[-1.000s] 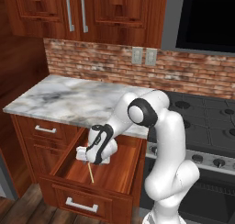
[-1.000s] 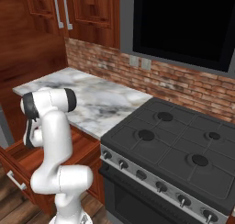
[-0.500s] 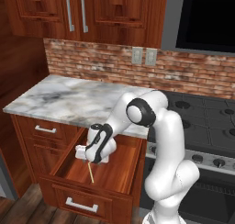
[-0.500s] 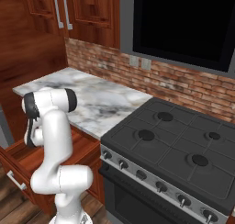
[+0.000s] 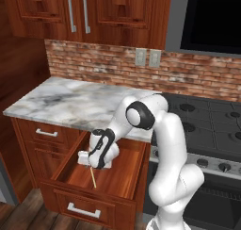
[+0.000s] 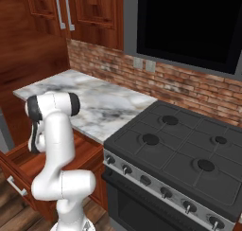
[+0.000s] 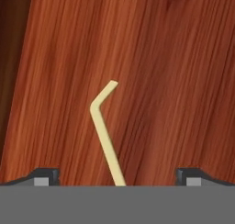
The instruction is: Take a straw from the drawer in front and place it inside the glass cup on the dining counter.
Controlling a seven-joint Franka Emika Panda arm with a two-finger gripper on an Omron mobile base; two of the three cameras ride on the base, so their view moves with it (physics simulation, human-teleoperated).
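I judge the task to be at its first stage, with the pickup not yet made and the whole carry to the dining counter and the drop into the glass cup still ahead of me; the drawer (image 5: 120, 172) stands pulled open beneath the marble worktop (image 5: 80, 104), a wide, deep box of reddish-brown wood with a smooth, strongly grained floor and a horizontal silver bar handle (image 5: 84, 211) on its front; the worktop above it is a white slab with grey veins, backed by rough red brick, and beside it sits a matt black stove (image 6: 189, 154) with round burners and a row of knobs; my arm reaches down from the lower right into the drawer, and the gripper (image 5: 92, 165) hangs just above the drawer floor; in the hand view the two dark finger tips sit wide apart at the bottom edge, so I read the claw as open and holding nothing; the straw (image 7: 104, 131) lies flat on the wood between those tips, thin, pale yellow and stick-like, with a short bent end angling off at its far tip; in the left base view the same straw (image 5: 93, 178) shows as a slim pale line on the drawer floor just below the hand; whether the tips touch it I cannot tell.
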